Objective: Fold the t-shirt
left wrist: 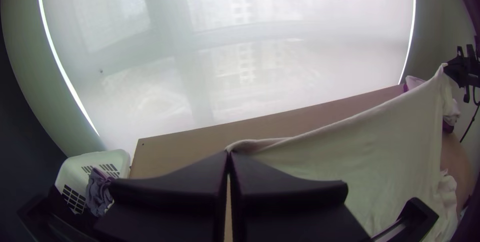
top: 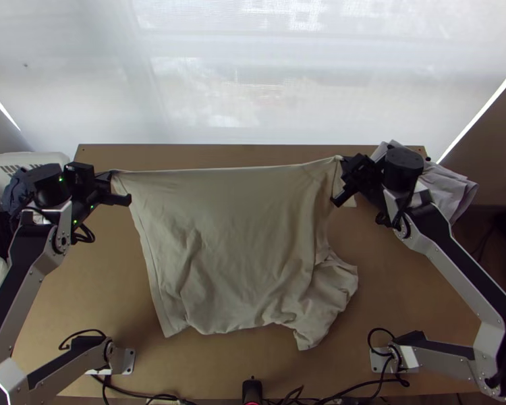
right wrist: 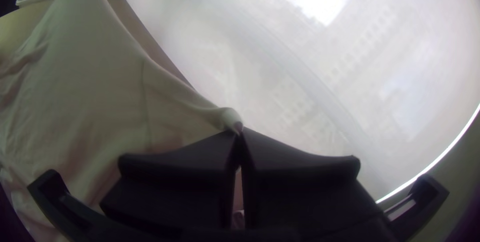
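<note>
A: Where is the t-shirt?

B: The beige t-shirt (top: 233, 236) hangs between both arms above the middle of the wooden table (top: 91, 283). Its far edge is stretched nearly straight; the part nearest the arms' bases is wavy, and bunched toward the right arm's side.

A: And the grippers?

B: Both are clenched on cloth. The left gripper (left wrist: 229, 158) pinches one far corner; the right gripper (right wrist: 239, 134) pinches the other end of that edge, near a seam.

A: Which step is this?

B: Probably straightening, ahead of a first fold; no finished fold is visible.

A: What does the next move call for?

B: I'd say both arms working together, edge kept taut, laying the cloth flat so the rumpled side opens out. Slack could crease it again.
</note>
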